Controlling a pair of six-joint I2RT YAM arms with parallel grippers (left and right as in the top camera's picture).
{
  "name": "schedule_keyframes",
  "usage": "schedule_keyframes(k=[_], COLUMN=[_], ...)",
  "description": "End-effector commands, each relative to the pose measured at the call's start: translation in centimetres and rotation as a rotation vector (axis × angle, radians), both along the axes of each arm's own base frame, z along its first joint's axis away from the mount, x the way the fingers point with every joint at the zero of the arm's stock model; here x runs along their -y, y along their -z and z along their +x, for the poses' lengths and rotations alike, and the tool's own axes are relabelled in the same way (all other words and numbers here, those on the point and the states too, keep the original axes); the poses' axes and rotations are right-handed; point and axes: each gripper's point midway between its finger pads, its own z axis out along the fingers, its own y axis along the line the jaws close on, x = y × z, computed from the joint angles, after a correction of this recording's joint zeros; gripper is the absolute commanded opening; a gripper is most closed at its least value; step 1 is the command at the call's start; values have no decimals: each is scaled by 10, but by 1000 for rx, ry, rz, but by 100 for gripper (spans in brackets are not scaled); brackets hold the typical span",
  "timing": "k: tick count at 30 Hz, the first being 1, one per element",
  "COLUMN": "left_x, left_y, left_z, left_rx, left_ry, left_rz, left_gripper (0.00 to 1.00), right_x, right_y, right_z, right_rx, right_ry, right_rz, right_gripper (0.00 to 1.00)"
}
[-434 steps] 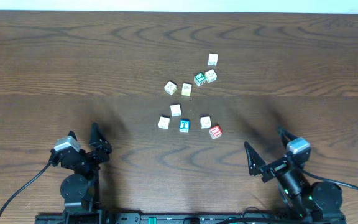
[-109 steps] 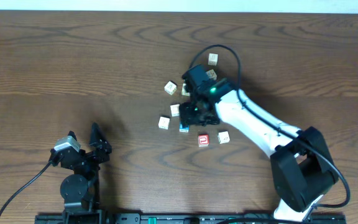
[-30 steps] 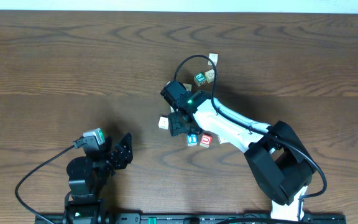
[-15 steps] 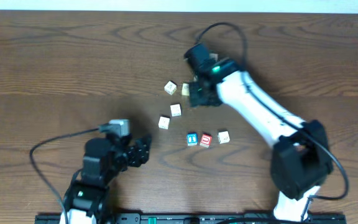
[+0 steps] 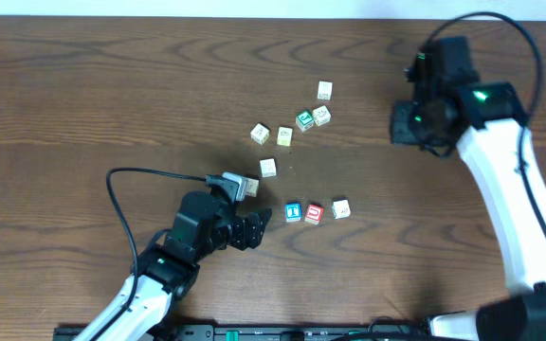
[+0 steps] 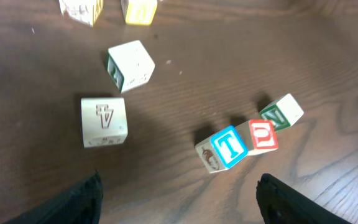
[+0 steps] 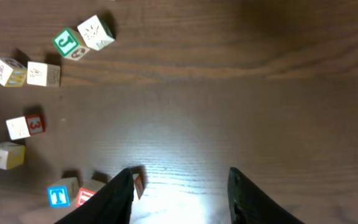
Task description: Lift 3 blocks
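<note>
Row direction decides the coming move. The blue T block, the red U block and the cream block lie in one line on the table, with clear gaps between them. From overhead the line runs left to right, with the blue end toward the left arm.

The left claw is released, its jaws spread wide with nothing between them, and it sits near that blue end. Through its own camera the row lies ahead and to the right of centre, slanting away toward the upper right: blue closest, then red, then cream. So the row's long axis is skewed to the line on which the jaws close, neither square across it nor along it.

The right claw also has its jaws apart over bare wood. From overhead it hangs well apart from the row, off toward the table's far right.

The left arm is plainly the nearer one. My judgement is that it must travel forward and rightward and turn its wrist until the jaws bracket the row. The cream 4 cube to its left should stay outside them.
</note>
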Motion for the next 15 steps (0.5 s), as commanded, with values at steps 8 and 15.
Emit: schedule_keyframes(k=[8, 15], left_x=[2, -4], left_y=[15, 36], left_z=[2, 1], left_rx=[-105, -186], left_ry=[-59, -116], left_rz=[-19, 3], left_gripper=[20, 7], right_x=[-6, -19], right_y=[106, 145], right_z=[-66, -87], right_rx=[-199, -229], right_ry=[-38, -75], right_rz=[131, 155], right_gripper=[32, 4])
